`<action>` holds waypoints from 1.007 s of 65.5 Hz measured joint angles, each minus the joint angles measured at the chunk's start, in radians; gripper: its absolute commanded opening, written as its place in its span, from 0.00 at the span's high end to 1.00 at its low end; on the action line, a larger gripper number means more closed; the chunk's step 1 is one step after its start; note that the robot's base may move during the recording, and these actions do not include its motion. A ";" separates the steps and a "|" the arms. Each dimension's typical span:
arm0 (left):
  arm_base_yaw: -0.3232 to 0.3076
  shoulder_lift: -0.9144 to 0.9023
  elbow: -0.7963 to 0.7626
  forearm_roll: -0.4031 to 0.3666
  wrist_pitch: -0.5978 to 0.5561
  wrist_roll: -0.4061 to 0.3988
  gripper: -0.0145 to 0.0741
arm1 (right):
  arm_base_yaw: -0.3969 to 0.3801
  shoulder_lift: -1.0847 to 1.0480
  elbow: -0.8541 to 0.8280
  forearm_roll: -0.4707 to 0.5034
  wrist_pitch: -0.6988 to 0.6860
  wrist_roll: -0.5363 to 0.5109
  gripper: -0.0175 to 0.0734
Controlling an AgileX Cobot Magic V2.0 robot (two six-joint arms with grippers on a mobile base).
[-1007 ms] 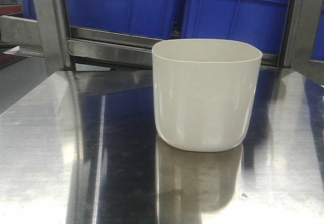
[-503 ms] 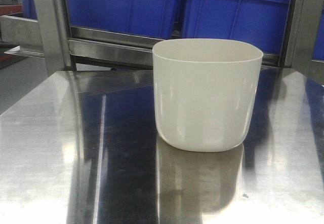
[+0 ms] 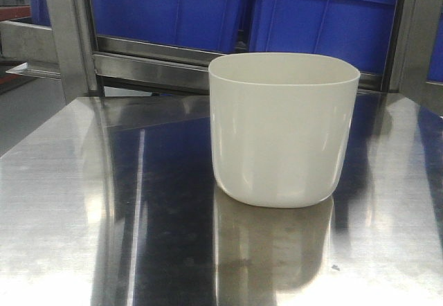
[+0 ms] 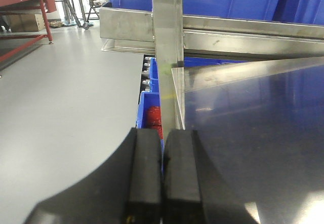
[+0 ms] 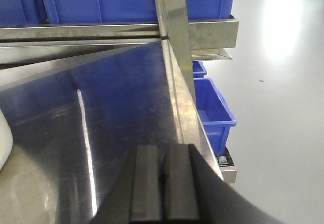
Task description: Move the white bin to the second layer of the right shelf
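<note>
Currently white bin point(image 3: 280, 129) sits upright on the steel table point(image 3: 104, 216), right of centre, blue crates point(image 3: 173, 5) far behind. Left gripper point(image 4: 162, 138) and right gripper point(image 5: 163, 153) both closed, pads together, gripping nothing.

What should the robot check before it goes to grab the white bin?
1. White bin upright on the steel table: ok.
2. Bin empty: cannot tell, its inside is hidden.
3. Left tool open to grab: not ok, pads pressed together on nothing.
4. Right tool open to grab: not ok, shut too.
5. Tools at the bin: not ok, both sit by table edges.
6. Right shelf second layer free: cannot tell, not in view.
</note>
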 measured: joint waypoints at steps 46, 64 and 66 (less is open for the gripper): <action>0.000 0.000 0.000 0.000 0.000 0.000 0.74 | 0.000 0.000 0.000 0.000 -0.009 0.000 0.75; 0.000 0.000 0.000 0.000 0.000 0.000 0.74 | 0.000 0.000 0.000 0.000 -0.081 0.000 0.75; 0.000 0.000 0.000 0.000 0.000 0.000 0.74 | 0.000 0.000 0.000 0.000 -0.082 0.000 0.75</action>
